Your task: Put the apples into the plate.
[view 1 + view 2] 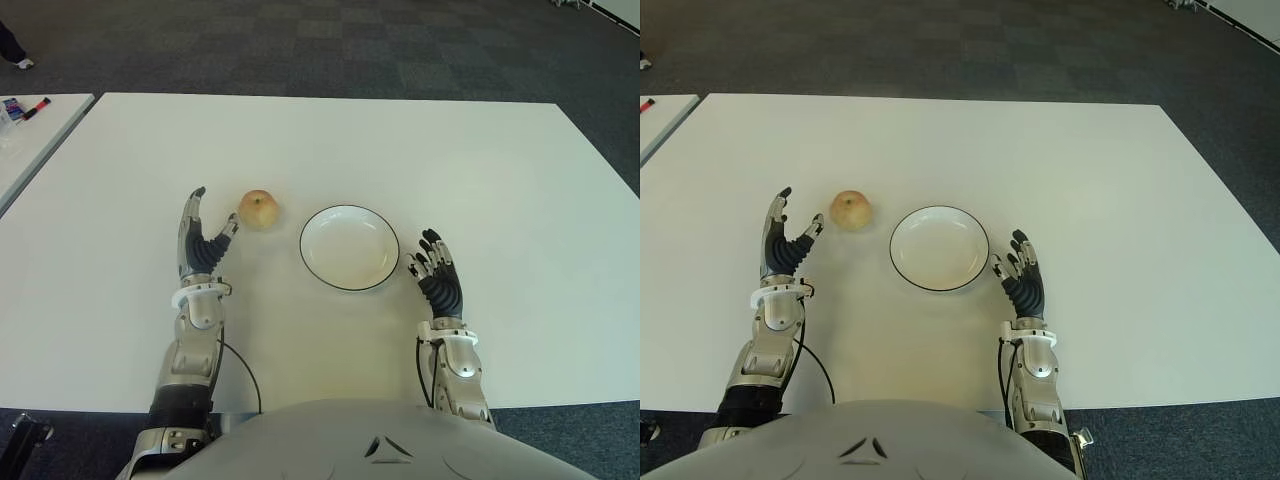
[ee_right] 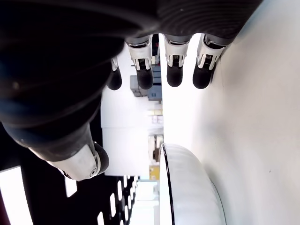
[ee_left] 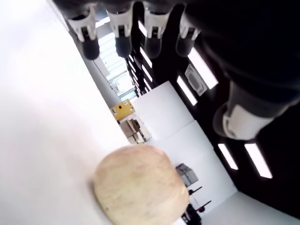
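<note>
White table (image 1: pixel 480 170) holds an apple (image 1: pixel 259 210) just beside the left hand (image 1: pixel 200 243), fingers spread, empty.

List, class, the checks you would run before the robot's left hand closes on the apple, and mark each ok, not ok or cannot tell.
1. Left hand open, holding nothing: ok.
2. Apple within the hand's span, between thumb and fingers in the left wrist view: ok.
3. Thumb tip touching the apple: cannot tell.
4. Plate bare inside, ready to receive: ok.
5. Table bare between apple and plate: ok.
6. Right hand open beside the plate's right rim, out of the carry line: ok.
</note>
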`<state>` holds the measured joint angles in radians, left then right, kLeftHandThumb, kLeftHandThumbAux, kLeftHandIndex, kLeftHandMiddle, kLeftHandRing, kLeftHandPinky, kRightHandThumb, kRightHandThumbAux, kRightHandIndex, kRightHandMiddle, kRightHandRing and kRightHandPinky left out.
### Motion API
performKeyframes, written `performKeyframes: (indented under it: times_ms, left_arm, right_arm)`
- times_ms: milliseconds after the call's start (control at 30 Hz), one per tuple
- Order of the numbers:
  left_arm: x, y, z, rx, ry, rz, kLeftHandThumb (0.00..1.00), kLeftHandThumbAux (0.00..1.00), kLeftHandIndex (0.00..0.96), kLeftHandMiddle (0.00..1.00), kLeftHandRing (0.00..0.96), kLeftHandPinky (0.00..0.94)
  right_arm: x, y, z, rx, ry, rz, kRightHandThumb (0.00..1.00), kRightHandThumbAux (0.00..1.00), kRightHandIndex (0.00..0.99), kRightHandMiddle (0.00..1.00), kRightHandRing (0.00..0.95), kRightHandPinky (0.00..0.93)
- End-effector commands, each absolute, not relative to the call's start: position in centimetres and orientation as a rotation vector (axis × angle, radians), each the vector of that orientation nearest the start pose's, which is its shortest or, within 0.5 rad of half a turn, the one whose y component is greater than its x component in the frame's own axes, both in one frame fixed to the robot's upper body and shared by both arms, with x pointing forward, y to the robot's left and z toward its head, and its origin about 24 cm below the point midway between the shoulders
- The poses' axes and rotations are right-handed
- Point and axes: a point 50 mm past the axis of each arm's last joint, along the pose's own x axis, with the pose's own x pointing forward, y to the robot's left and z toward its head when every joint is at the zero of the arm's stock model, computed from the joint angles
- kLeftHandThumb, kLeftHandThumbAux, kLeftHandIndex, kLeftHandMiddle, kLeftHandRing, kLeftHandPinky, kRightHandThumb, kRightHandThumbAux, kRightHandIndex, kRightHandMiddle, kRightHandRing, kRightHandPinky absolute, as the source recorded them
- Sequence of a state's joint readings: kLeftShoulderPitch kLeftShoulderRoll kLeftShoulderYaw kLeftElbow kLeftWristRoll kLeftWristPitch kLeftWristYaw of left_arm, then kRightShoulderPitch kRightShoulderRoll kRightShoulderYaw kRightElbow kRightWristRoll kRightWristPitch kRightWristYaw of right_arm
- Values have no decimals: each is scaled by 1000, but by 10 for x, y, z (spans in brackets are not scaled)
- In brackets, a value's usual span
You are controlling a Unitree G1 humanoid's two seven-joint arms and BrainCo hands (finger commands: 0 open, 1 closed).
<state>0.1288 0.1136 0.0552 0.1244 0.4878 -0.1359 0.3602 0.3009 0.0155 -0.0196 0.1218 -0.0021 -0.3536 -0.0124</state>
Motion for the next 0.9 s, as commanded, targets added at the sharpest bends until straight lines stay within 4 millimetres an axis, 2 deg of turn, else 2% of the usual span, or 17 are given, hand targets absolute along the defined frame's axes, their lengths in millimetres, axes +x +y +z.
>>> performKeyframes:
  times_ms: [33,600,900]
  left_arm:
    - [223,203,10,705,27,319,395,518,0,23,45,106]
    - [251,195,23,958,-37,242,371,442,0,15,60,171]
    - [257,192,28,1040,-69,188,381,436,0,22,55,149]
  right_arm:
    - [178,-167,-19,5,93,-115,399,697,5,19,18,77]
    - [178,-167,-21,6,85,-106,385,723,4,16,16,73]
    - [177,-166,-22,9,86,-107,389,716,1,16,15,72]
